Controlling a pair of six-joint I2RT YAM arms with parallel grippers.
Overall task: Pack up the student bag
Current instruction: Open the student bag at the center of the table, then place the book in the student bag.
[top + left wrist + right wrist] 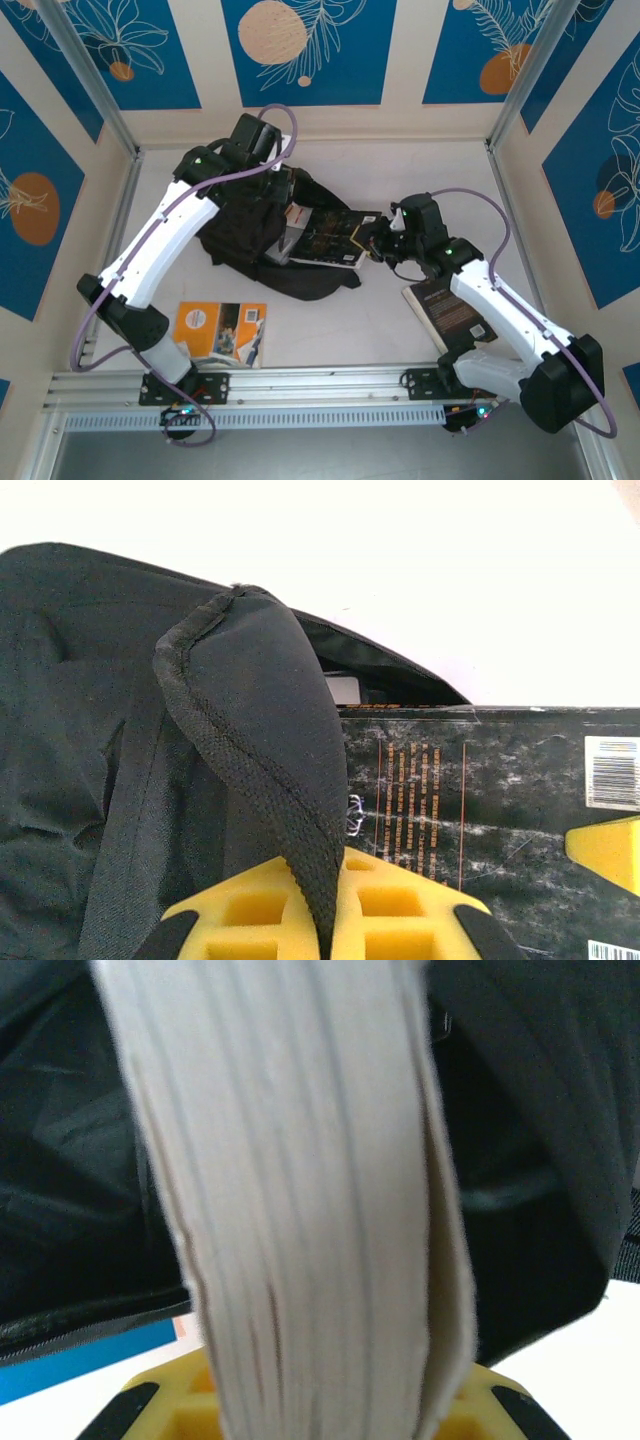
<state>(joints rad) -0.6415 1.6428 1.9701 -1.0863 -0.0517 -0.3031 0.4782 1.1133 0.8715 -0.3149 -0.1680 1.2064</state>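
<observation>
- The left arm is stretched from its base at the near left edge up and away over the table [330,330], with its wrist bent down onto the far side of the bag [240,235].
- The left gripper [325,910] is closed tight, and a padded black flap [260,710] of the bag is pinched by its edge between the yellow fingers.
- The right arm is folded at the near right, with its forearm run up and left towards the bag.
- The right gripper [330,1400] is clamped on a dark book [330,235]; in the right wrist view the pale page edges are seen squeezed between the yellow fingers.
- The bag is laid at the middle of the table between the two grippers, with its opening turned to the right.
- The book is set partly inside that opening, and its right end is left sticking out at the right gripper.
- Gold print in columns is carried on the book's cover, but it cannot be read.
- A white barcode label [612,772] is seen on the cover; its digits are too small to make out.
- An orange book [222,330] is laid near the left base, its cover writing too small to read.
- A second dark book [445,305] is laid under the right forearm.
</observation>
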